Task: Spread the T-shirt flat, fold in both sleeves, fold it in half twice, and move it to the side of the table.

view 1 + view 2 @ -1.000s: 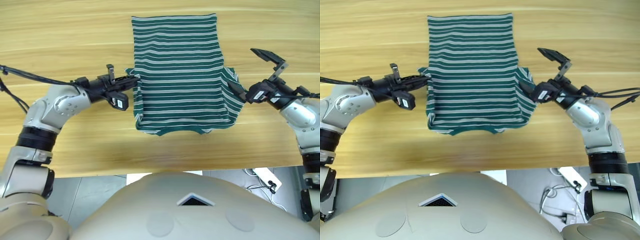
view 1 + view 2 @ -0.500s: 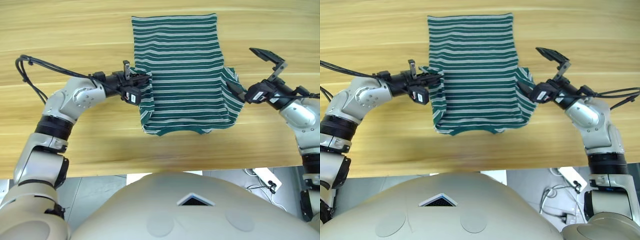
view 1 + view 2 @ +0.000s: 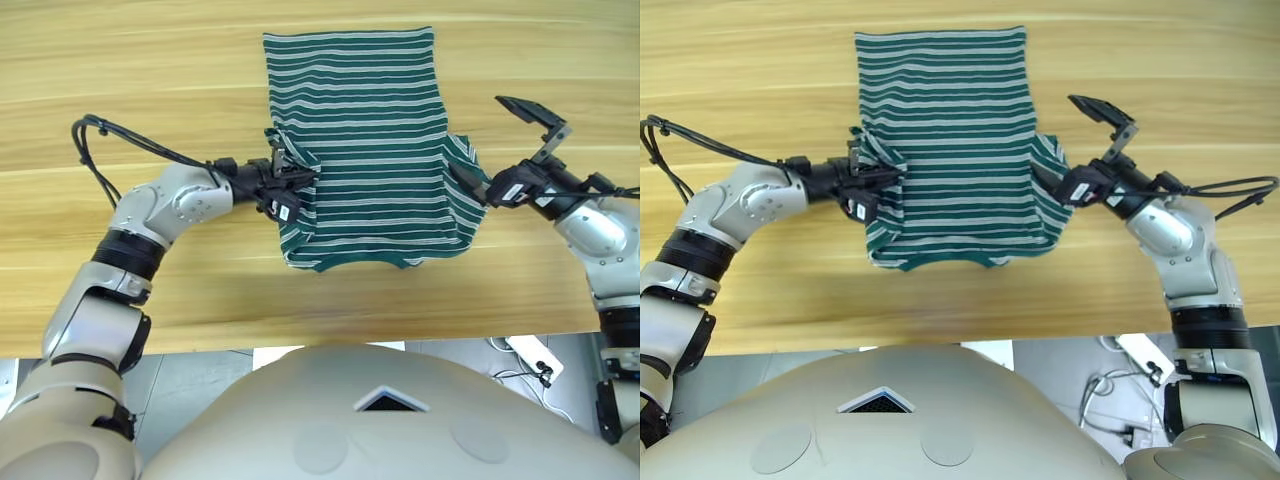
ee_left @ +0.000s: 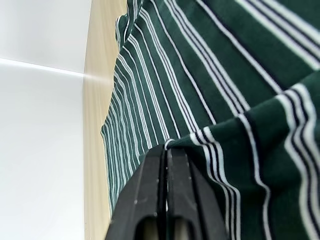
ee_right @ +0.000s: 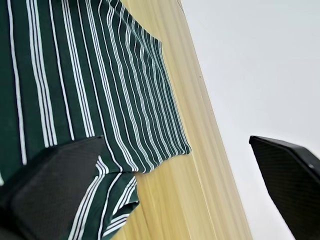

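T-shirt (image 3: 360,130) is spread mid-bench (image 3: 150,60). Left sleeve (image 3: 290,160) is held over the body, clamped in left end effector (image 3: 300,178). Right end effector (image 3: 488,143) is parted at unfolded right sleeve (image 3: 462,170). Both halvings and side placement are judged outstanding.

A light wooden desk (image 3: 150,60) spans the view. Below its near edge lies grey floor (image 3: 190,375), with a white power strip (image 3: 530,355) and cables (image 3: 1100,385) at the right.
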`<state>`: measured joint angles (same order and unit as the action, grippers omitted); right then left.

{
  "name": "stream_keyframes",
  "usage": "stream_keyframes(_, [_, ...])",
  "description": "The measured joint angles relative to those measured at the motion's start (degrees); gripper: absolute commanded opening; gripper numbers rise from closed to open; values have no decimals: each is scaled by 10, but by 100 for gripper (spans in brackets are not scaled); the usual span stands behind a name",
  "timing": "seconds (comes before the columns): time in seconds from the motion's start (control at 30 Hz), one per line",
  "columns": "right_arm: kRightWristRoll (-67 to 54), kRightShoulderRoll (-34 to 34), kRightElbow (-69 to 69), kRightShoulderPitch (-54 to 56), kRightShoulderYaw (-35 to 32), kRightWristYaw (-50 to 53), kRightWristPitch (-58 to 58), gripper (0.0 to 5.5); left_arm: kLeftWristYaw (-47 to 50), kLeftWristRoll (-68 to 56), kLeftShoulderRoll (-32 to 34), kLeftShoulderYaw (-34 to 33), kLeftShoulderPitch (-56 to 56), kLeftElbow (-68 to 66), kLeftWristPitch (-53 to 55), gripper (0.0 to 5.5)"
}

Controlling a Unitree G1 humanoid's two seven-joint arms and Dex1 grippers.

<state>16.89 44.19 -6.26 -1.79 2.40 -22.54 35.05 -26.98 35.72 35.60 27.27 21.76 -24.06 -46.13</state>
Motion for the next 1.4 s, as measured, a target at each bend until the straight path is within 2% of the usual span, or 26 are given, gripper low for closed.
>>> stream_keyframes(0.37, [0, -5, 0, 0, 4, 0, -1, 540, -21, -8, 0, 15, -4, 22, -2, 2])
stream_keyframes(0.67, [0, -6, 0, 0, 4, 0, -2, 540, -21, 1, -3, 17, -1, -10, 5, 2])
stream_keyframes(0.8, [0, -6, 1, 0, 4, 0, -2, 540, -21, -4, -13, 16, 8, -24, 12, 81])
stream_keyframes(1.0, [1, -6, 1, 0, 4, 0, -13, 540, -21, -41, -20, 10, 8, -22, 11, 170])
stream_keyframes(1.13, [80, -2, -25, 10, -2, 48, -56, 540, -19, -69, -31, 6, 8, -14, -2, 226])
stream_keyframes(1.33, [163, 80, -18, -49, -79, 93, -120, 540, -11, -80, -33, -5, 7, -11, -10, 317])
stream_keyframes(1.4, [176, 104, -17, -79, -92, 89, -135, 540, -8, -85, -25, -13, 6, -10, -10, 323])
